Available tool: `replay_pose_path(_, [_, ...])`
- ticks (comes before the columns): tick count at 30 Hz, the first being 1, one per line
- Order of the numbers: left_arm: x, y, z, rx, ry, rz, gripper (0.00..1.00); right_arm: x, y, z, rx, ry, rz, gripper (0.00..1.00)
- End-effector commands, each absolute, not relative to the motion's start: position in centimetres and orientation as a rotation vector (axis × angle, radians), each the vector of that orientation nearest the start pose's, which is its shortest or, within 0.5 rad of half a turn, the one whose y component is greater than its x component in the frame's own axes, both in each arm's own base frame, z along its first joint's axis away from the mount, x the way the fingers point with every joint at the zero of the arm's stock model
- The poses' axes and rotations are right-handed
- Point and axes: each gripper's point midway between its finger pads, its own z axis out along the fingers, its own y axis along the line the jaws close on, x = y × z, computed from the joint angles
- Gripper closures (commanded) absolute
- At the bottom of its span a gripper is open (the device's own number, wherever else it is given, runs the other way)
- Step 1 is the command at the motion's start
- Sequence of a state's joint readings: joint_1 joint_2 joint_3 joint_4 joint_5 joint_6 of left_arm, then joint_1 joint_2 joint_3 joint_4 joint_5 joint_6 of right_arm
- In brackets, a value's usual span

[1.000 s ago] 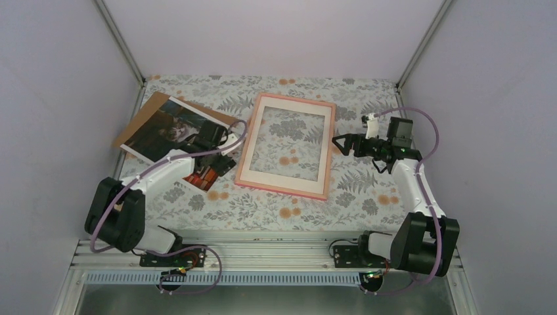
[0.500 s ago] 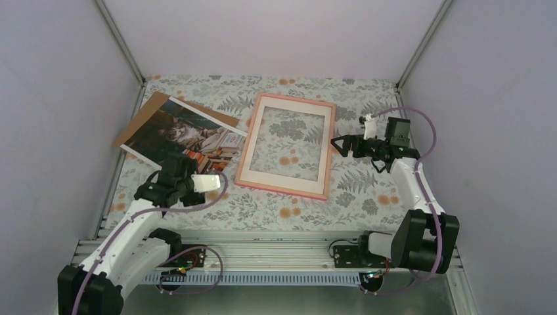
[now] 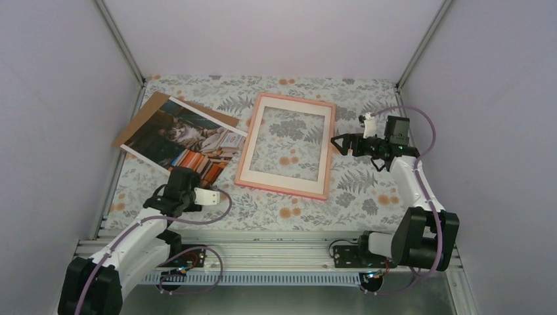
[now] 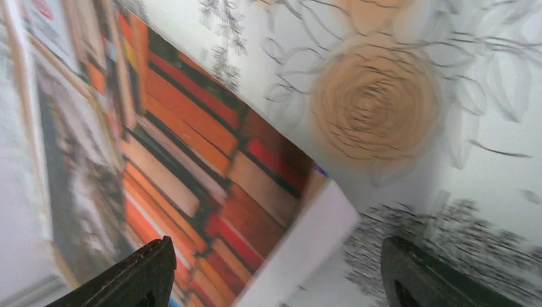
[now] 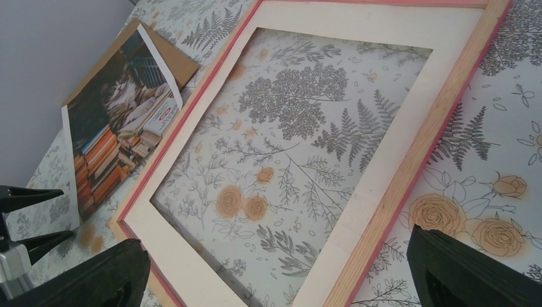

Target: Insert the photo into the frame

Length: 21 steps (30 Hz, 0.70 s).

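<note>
The photo (image 3: pixel 180 134), a cat on stacked books, lies face up on the left, partly on brown cardboard. The pink frame (image 3: pixel 281 186) lies flat mid-table, and the floral cloth shows through its pane. My left gripper (image 3: pixel 186 177) is open and empty just above the photo's near corner. In the left wrist view that corner (image 4: pixel 300 246) lies between the spread fingers of the left gripper (image 4: pixel 275 284). My right gripper (image 3: pixel 338 142) is open and empty, high above the frame's right edge. Its wrist view shows the right gripper (image 5: pixel 275 281) over the frame (image 5: pixel 396 160), with the photo (image 5: pixel 108 141) beyond.
The brown cardboard backing board (image 3: pixel 146 108) lies under the photo's far left part and also shows in the right wrist view (image 5: pixel 182 61). Grey walls and metal posts close in the left, back and right. A metal rail runs along the near edge.
My left arm has drawn back from over the photo's near part toward the near edge, uncovering the print. It now hovers at the near corner. The right arm has barely moved.
</note>
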State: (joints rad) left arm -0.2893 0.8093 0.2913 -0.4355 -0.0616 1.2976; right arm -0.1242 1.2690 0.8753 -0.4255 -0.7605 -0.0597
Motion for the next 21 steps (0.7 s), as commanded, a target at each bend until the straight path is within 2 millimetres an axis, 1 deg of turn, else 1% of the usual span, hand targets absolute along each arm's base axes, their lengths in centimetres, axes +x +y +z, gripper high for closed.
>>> replay_pose_path(1, [23.7,-5.9,3.4,1.762,1.722,0.587,0.24,34.6,7.6,19.1,-0.289,2.203,0.766,0.00])
replay_pose_path(8, [23.7,-6.9,1.4,1.773,1.610,0.602,0.40,35.3,7.2,19.3,-0.278,2.214,0.734,0.00])
replay_pose_path(10, [23.8,-7.1,0.9,1.777,1.604,0.603,0.44,35.5,7.1,19.4,-0.278,2.215,0.726,0.00])
replay_pose_path(11, [24.2,-7.1,1.0,1.762,1.593,0.619,0.46,35.6,7.0,19.4,-0.276,2.216,0.722,0.00])
replay_pose_path(15, [25.1,-6.9,0.4,1.756,1.635,0.638,0.61,35.8,7.0,19.3,-0.274,2.221,0.719,0.01])
replay_pose_path(18, [26.0,-6.9,0.8,1.734,1.679,0.631,0.73,35.8,7.0,19.6,-0.285,2.211,0.719,0.00])
replay_pose_path(21, [26.9,-7.3,2.5,1.698,1.701,0.596,0.83,35.6,7.2,20.1,-0.311,2.190,0.716,0.00])
